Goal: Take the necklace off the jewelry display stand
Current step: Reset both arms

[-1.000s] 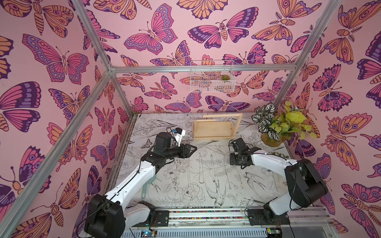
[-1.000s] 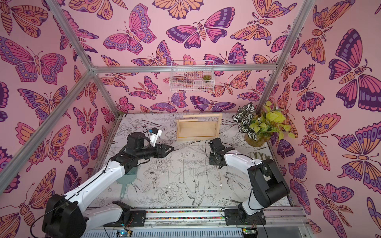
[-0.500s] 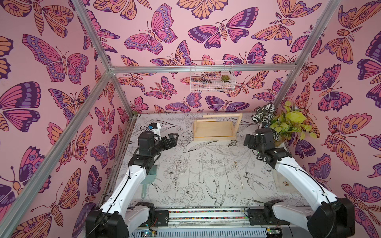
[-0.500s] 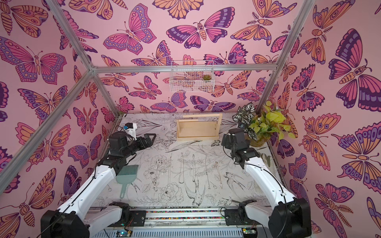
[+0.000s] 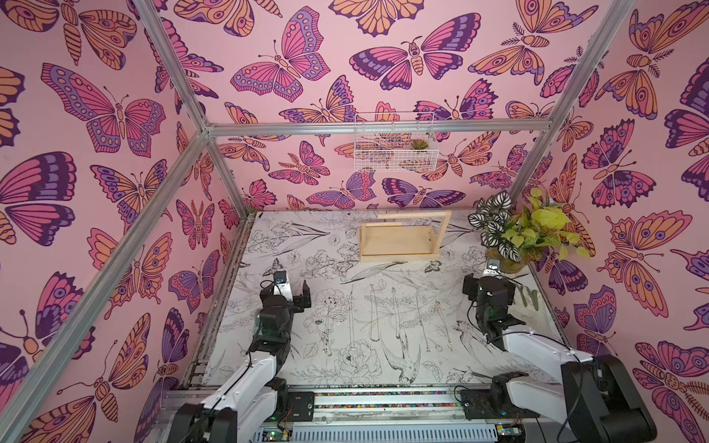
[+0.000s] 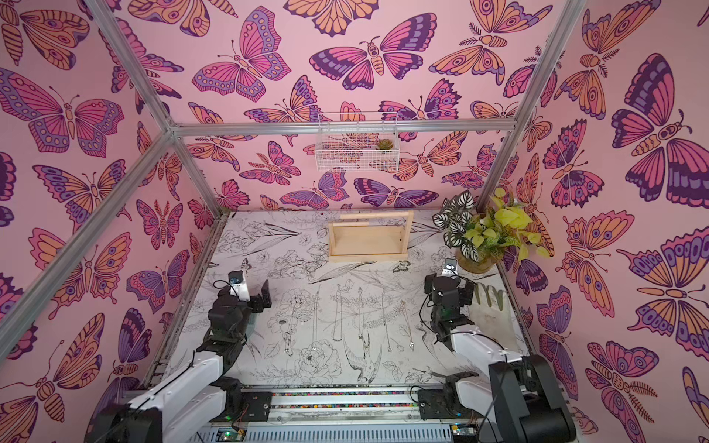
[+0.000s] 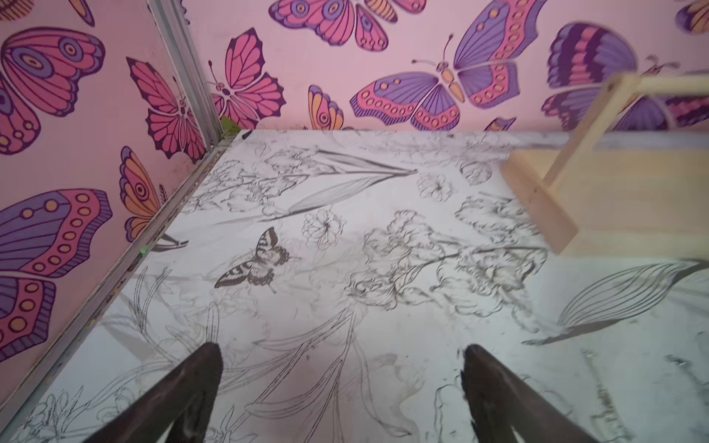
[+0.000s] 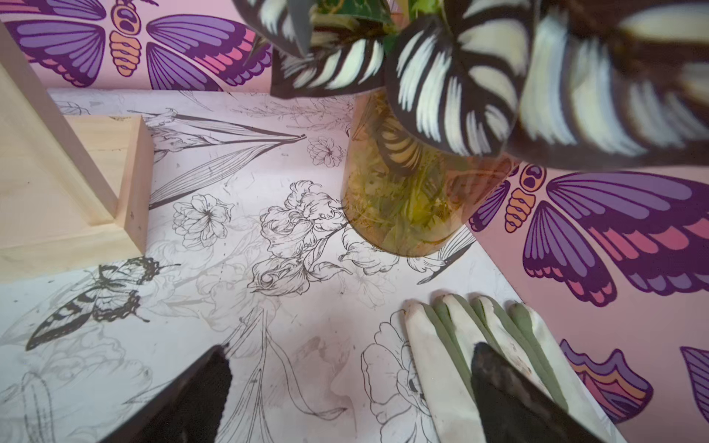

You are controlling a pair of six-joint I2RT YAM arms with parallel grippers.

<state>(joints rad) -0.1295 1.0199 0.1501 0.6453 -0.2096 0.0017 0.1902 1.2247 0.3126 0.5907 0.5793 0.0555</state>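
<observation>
Left pincer: my left pincer (image 7: 339, 349) has its two dark fingers (image 7: 180, 387) spread wide apart, with nothing between them. I see only the printed mat under the gap. In both top views it hangs raised over the mat (image 5: 290, 293) (image 6: 249, 293).
Right pincer: my right pincer (image 8: 351, 349) is also spread wide and holds nothing. In a top view it sits raised over the mat (image 5: 489, 285).
Stand: the pale unpainted wooden jewelry display stand (image 5: 399, 245) (image 6: 368, 243) has a flat base board, side uprights and a top crossbar. It stands upright ahead of both pincers and between their lines of reach, well apart from each. One base corner shows beyond the left pincer (image 7: 614, 199) and the other beyond the right (image 8: 57, 191).
Necklace: I cannot tell the necklace from the fine line drawings on the mat.
Glove: a white and green fabric glove (image 8: 460, 345) lies flat on the mat, just beside the right pincer. One finger overlaps it in the wrist view, and I cannot tell whether they touch.
Plant: a striped-leaf plant in an amber glass jar (image 8: 403, 199) stands ahead of the right pincer, near it.
Mat: the white mat with black botanical drawings (image 7: 383, 307) covers the table under both pincers.
</observation>
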